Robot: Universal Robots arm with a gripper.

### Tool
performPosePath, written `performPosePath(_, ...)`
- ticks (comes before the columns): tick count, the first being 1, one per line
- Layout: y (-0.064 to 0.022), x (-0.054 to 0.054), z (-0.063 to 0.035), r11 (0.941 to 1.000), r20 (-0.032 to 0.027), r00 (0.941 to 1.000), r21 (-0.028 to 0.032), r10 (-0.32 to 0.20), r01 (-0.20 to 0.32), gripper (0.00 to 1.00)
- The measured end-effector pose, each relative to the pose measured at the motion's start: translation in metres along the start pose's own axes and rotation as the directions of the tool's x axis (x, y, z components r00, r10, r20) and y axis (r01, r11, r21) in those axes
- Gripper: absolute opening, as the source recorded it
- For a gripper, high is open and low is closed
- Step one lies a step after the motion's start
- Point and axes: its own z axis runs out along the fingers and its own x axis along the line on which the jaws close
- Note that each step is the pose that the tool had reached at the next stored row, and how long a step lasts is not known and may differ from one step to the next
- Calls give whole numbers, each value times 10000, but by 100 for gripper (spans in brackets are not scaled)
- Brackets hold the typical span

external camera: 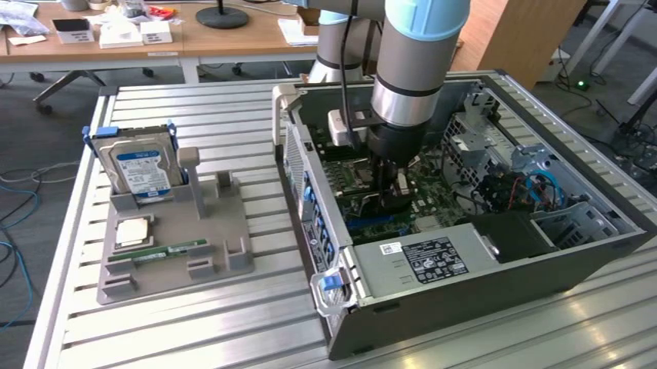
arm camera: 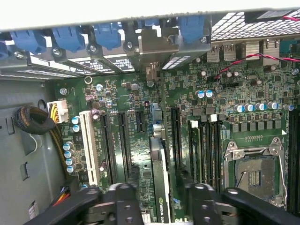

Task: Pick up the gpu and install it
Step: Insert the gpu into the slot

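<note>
Glossy green gpu (arm camera: pixel 161 187) board; matt grey metal case (external camera: pixel 493 284).

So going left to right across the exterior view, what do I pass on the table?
Silver hard drive with blue label → grey plastic parts holder → narrow green RAM stick lying on it → open dark grey computer case, where the black gripper reaches over the motherboard.

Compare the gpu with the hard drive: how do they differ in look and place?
Place: the gpu stands on edge over the motherboard inside the computer case; the hard drive stands in the grey holder outside it. Look: the gpu is a thin green card; the hard drive is a thicker silver block with a blue label. Both are upright.
</note>
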Motion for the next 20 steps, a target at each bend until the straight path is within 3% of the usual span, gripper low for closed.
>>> performPosePath(1,0,0,0,10000,0,10000,0,0,0,44)
performPosePath(8,0,0,0,10000,0,10000,0,0,0,42)
performPosePath(10,0,0,0,10000,0,10000,0,-1,1,29)
performPosePath(12,0,0,0,10000,-1,10000,-1,-1,1,26)
performPosePath(20,0,-1,0,10000,0,10000,0,0,0,26)
